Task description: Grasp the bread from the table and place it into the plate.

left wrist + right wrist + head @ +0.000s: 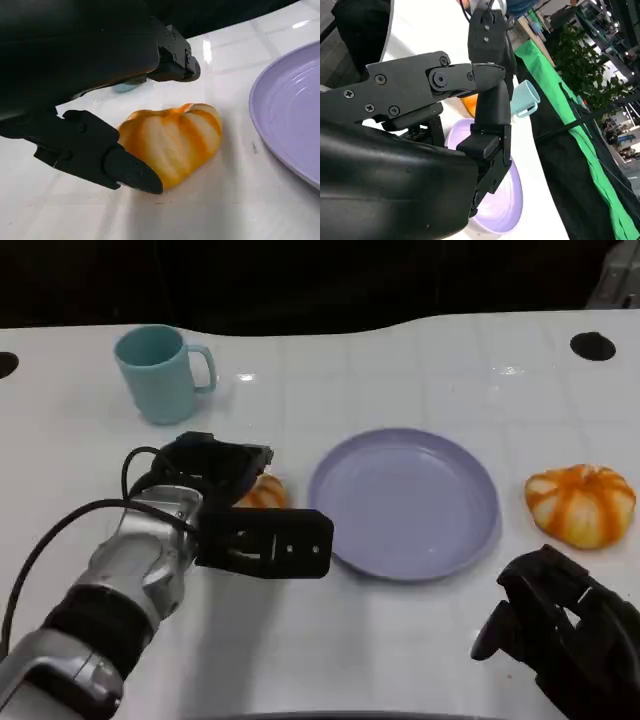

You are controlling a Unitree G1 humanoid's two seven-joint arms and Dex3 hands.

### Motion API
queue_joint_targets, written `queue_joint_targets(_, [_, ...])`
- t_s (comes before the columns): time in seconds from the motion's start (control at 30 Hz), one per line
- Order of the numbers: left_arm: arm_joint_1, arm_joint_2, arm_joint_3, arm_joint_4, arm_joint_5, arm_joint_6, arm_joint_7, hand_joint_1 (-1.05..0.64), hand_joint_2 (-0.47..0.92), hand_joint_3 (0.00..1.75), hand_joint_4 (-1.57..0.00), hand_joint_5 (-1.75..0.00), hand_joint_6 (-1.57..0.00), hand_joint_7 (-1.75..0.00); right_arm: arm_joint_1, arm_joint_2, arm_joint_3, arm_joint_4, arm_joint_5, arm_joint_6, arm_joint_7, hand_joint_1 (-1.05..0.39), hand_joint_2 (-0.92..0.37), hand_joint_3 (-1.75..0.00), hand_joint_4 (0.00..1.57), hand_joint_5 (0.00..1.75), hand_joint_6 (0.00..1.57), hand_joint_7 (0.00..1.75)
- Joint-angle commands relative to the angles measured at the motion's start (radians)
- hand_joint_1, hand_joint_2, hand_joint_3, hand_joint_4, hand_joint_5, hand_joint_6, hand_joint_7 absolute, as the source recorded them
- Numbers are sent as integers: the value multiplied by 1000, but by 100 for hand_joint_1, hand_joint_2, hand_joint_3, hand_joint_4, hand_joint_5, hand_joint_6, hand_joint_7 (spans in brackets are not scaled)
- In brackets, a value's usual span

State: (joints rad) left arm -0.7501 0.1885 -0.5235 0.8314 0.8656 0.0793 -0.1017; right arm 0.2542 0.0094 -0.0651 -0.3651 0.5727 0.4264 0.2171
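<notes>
Left hand [100, 100] straddles the bread [172, 142], which lies on the table [400, 640] just beside the plate's [405, 502] left rim. Fingers spread around it: one pad touches the near side, the upper finger hangs clear above. Not yet a grip.

Risk: closing off-centre could squash the soft bun or squirt it sideways toward the rim.

Right hand [560, 635] curled, idle near the table's front edge, holding nothing.

The silver, ribbed metal left forearm [130, 570] is carrying a thin black cable [60, 530] looping along its side and is ending in a matte black, blocky left hand [235, 505]. The glossy black right hand [565, 625] is showing small round screws [380, 80] along its flat finger links.
</notes>
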Motion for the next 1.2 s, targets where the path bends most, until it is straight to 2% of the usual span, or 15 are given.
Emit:
queue_joint_targets(0.03, [-74,-19,-6,134,-38,-38,40,-35,75,1,0,-23,-22,0,3,-5,-3,-5,-4,-8,-3,-52,-92,-23,58,175,52,148])
queue_joint_targets(0.2, [-134,-40,-7,261,-87,-83,7,-32,76,1,0,-16,-20,0,4,-6,-2,-15,-4,1,-14,-51,-92,-26,59,175,51,149])
queue_joint_targets(0.63, [-183,-55,-16,394,-130,-147,-3,-29,78,0,-6,-11,-21,0,11,-15,-9,-21,7,-1,-3,-51,-92,-27,57,175,48,152])
queue_joint_targets(0.83, [-181,-61,-49,430,-117,-169,55,-30,79,1,-8,-9,-21,0,13,-19,-14,-18,7,-3,5,-51,-92,-28,57,175,48,153])
queue_joint_targets(1.07, [-163,-71,-66,464,-116,-204,181,-23,86,2,-18,-10,-27,-1,17,-19,-20,-20,13,4,3,-52,-92,-25,57,175,50,150])
queue_joint_targets(1.1, [-158,-70,-62,467,-121,-215,202,-19,89,5,-32,-13,-36,-4,17,-19,-21,-20,16,5,3,-52,-92,-24,57,175,50,149])
queue_joint_targets(1.2, [-155,-70,-59,474,-128,-230,229,-16,92,7,-42,-13,-42,-4,18,-19,-22,-21,18,6,2,-52,-92,-23,57,175,50,149])
